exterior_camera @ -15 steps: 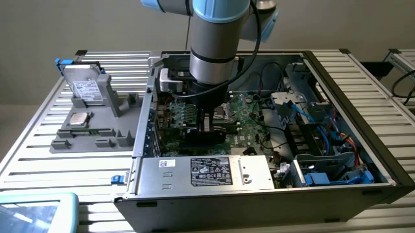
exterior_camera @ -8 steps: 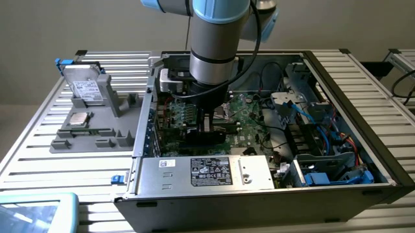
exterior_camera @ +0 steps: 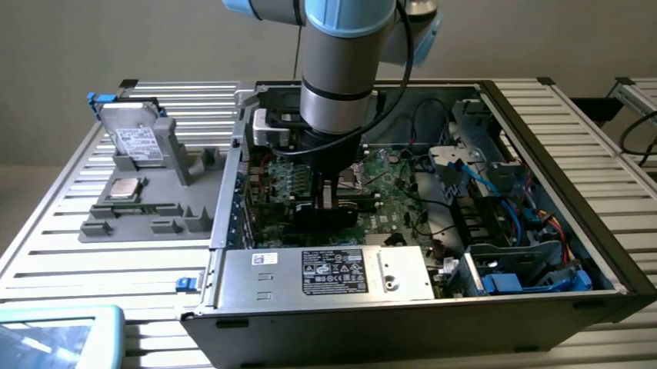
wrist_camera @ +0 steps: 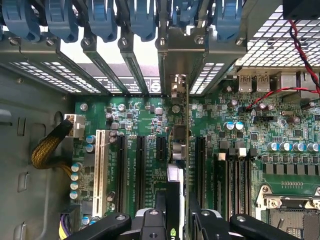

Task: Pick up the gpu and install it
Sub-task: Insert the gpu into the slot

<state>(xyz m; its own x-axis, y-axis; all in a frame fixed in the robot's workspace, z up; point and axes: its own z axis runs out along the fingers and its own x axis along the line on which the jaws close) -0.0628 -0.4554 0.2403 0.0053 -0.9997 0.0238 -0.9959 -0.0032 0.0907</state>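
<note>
The arm reaches down into the open black desktop computer case (exterior_camera: 605, 269), which lies on its side on the slatted metal surface (exterior_camera: 61, 254). The tool (wrist_camera: 178, 220) is clenched on the gpu (wrist_camera: 181, 150), a thin flat card with a green circuit board on one face and a dark shroud on the other, gripping it near its upper edge with one finger on each face. In the wrist view the card stands edge-on and upright over the green motherboard (wrist_camera: 280, 125), in line with one of the long black expansion slots (wrist_camera: 141, 170), its metal bracket (wrist_camera: 181, 55) lying up against the rear slot openings beneath the row of blue retaining clips (wrist_camera: 102, 20). Whether its lower edge is fully seated cannot be told.

The card looks light and stiff but fragile: a board likely to flex or crack under sideways force, with exposed components. A hold across the flat faces near the top edge, as here, seems soundest.

On the exterior view's left, a grey parts holder (exterior_camera: 154, 207) carries a silver hard drive (exterior_camera: 137, 138).
</note>
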